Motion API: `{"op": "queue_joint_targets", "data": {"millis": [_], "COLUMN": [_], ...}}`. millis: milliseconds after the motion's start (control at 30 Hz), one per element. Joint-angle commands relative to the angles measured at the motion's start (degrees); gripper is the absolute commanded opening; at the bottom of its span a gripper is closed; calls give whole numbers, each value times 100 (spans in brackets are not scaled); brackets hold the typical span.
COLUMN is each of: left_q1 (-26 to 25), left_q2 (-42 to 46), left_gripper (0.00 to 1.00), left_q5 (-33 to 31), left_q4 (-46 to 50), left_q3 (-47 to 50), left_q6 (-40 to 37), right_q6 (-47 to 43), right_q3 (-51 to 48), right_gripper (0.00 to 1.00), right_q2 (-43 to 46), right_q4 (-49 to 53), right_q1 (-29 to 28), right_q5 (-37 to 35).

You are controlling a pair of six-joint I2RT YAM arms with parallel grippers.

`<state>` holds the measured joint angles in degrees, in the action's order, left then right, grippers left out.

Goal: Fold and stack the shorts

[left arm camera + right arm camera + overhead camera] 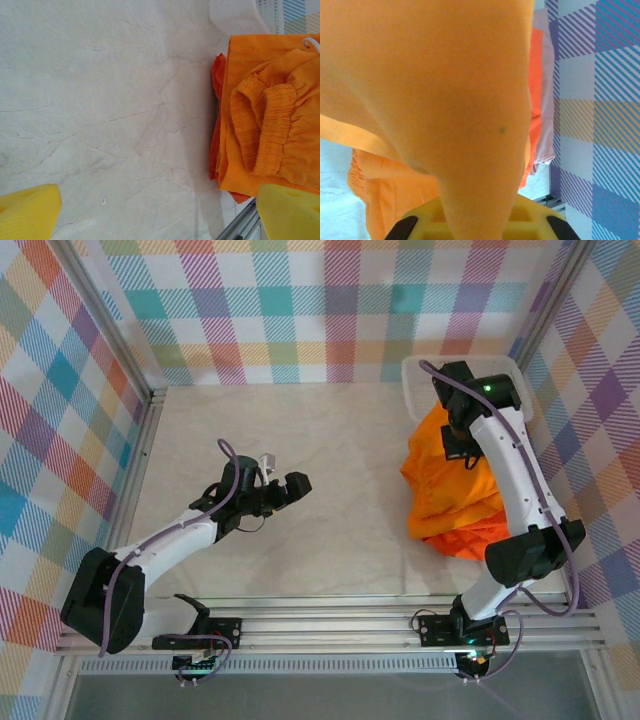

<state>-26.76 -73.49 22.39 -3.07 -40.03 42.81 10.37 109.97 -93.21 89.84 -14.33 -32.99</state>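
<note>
The right fingers (460, 447) are clenched on the yellow-orange shorts (438, 478), which top the heap at the table's (340, 540) right side beside the basket (415, 390). The orange shorts (470, 536) and pink shorts (544, 100) lie under them. The left fingers (27, 210) hang spread and empty over bare table. This looks like pulling out the first pair: the limp matte cloth with its puckered waistband likely needs dragging clear, with the left fingers taking a second edge to flatten it.
</note>
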Motion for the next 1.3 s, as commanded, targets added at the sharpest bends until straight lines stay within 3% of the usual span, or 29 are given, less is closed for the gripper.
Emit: {"op": "queue_joint_targets", "data": {"millis": [0, 300, 433, 533, 567, 633, 733, 867, 967, 1067, 1267], "left_q1": [73, 66, 66, 68, 70, 66, 68, 68, 61, 64, 64], "left_q2": [-52, -84, -17, 37, 61, 140, 294, 477, 553, 612, 740], "left_gripper": [100, 100, 100, 100, 100, 100, 100, 100, 100, 100, 100], "left_q5": [-6, 3, -80, -146, -177, -241, -403, -587, -656, -679, -778], "left_q4": [33, 49, 205, 265, 267, 280, 348, 386, 367, 356, 420], "left_q3": [-228, -262, -321, -308, -299, -277, -269, -241, -216, -205, -179], "left_q6": [-10, 18, -71, -99, -94, -91, -139, -201, -208, -207, -277], "right_q6": [-328, -795, -1088, -984, -813, -450, -132, 184, 581, 970, 1451], "right_q3": [86, -671, -1488, -1632, -1523, -1243, -1177, -2084, -2738, -3407, -5073], "right_gripper": [0, 0, 21, 55, 61, 63, 68, 96, 100, 99, 99], "right_q2": [139, -49, -50, -306, -401, -477, -57, 829, 1087, 1121, 1011], "right_q4": [-38, -903, -1707, -2018, -1974, -1729, -1902, -3048, -3775, -4261, -5197], "right_q1": [384, 1273, 1514, 1883, 2014, 2117, 2103, 2098, 2092, 2092, 2442], "right_q5": [-265, -796, -1508, -1896, -1884, -1682, 68, 3527, 5141, 5943, 5903]}}
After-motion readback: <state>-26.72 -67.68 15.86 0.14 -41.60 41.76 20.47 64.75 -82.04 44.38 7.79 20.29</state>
